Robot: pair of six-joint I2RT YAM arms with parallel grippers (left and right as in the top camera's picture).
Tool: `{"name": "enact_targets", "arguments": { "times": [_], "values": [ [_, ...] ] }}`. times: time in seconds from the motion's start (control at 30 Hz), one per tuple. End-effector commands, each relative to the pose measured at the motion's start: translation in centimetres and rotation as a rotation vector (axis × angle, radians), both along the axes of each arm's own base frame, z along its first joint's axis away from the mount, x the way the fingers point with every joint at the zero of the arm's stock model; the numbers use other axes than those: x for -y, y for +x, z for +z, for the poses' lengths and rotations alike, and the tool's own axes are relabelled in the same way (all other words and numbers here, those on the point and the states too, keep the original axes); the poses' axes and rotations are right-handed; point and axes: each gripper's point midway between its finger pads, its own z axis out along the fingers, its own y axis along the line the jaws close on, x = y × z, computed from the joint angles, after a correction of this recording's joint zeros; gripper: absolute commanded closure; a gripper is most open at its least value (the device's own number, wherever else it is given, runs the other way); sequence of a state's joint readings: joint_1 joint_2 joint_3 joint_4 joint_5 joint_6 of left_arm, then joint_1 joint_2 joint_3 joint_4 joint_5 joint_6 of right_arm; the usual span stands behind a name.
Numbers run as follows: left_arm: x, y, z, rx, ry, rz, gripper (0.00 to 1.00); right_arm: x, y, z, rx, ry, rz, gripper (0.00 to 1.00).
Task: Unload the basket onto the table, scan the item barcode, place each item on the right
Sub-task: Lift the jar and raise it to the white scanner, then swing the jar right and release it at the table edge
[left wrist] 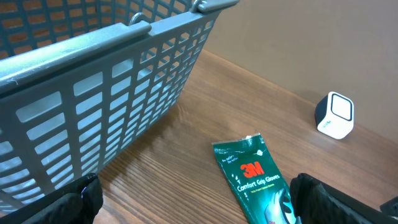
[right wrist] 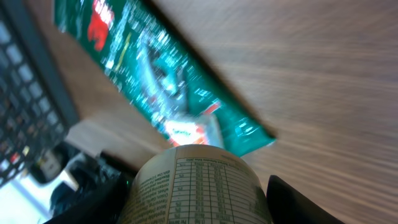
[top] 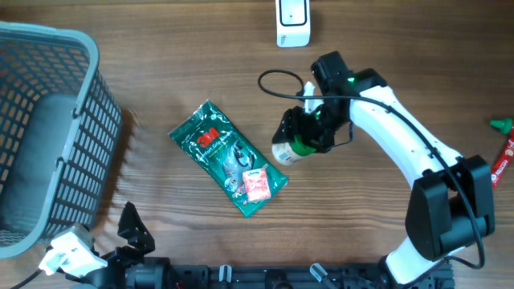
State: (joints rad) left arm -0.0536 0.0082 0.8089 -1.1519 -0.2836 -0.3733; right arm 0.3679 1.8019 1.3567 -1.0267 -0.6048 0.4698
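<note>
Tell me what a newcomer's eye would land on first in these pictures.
The green 3M glove packet lies slantwise in the middle of the overhead view and stands out against the wood. Just to its right, the right end effector grips a small labelled container, whose fine print faces the wrist camera. A big grey basket fills the left edge.

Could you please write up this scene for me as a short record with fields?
held item: bottle, label side facing the right wrist camera
right end effector: shut on bottle
left end effector: open, empty
scanner: at far edge, apart from bottle
glove pack: flat on wood, between basket and bottle
</note>
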Motion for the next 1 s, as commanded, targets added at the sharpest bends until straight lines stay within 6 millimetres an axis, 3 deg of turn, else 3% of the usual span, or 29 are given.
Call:
{"name": "enact_targets", "arguments": {
  "times": [0.0, 0.07, 0.2, 0.3, 0.47, 0.6, 0.7, 0.8, 0.97],
  "values": [
    [0.0, 0.0, 0.1, 0.009, -0.003, 0.002, 0.0, 3.7, 3.6, 1.0, 0.138, -0.162, -0.121, 0.54],
    [0.0, 0.0, 0.1, 0.008, -0.003, 0.002, 0.0, 5.2, 5.5, 1.8, 0.213, -0.232, -0.156, 0.54],
    [0.0, 0.0, 0.1, 0.008, -0.003, 0.002, 0.0, 7.3, 11.1, 5.3, 0.462, -0.356, -0.245, 0.53],
    [0.0, 0.0, 0.1, 0.008, -0.003, 0.002, 0.0, 8.7, 15.1, 5.9, 0.62, -0.443, -0.315, 0.47],
    [0.0, 0.0, 0.1, 0.008, -0.003, 0.002, 0.0, 8.9, 22.4, 8.7, 0.969, -0.527, -0.35, 0.49],
    [0.0, 0.0, 0.1, 0.008, -0.003, 0.002, 0.0, 6.7, 27.9, 7.8, 1.206, -0.555, -0.298, 0.48],
    [0.0, 0.0, 0.1, 0.008, -0.003, 0.002, 0.0, 6.8, 31.3, 6.7, 1.353, -0.599, -0.397, 0.5],
    [0.0, 0.0, 0.1, 0.008, -0.003, 0.002, 0.0, 6.2, 33.6, 5.3, 1.461, -0.576, -0.449, 0.52],
    [0.0, 0.0, 0.1, 0.008, -0.003, 0.002, 0.0, 4.9, 36.9, 5.0, 1.503, -0.588, -0.433, 0.5]
  ]
}}
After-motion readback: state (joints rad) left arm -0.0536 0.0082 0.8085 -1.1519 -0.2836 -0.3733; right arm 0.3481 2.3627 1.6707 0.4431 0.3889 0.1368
